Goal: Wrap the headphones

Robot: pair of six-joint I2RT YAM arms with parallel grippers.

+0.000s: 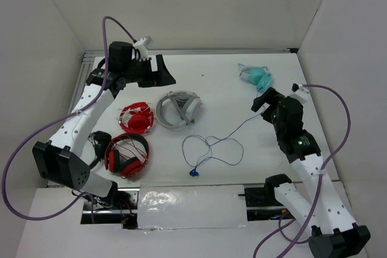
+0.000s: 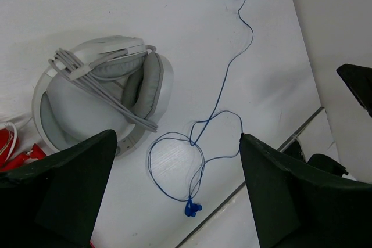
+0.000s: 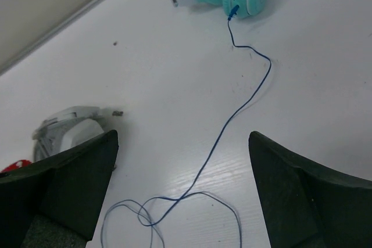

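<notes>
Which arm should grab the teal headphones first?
The right one. The open right gripper sits just beside the teal headphones. The left gripper is far off on the other side, beyond the grey-white headphones.

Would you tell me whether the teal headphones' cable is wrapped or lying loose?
Loose. The cable trails from the teal headphones across the table in open loops to its earbuds.
</notes>
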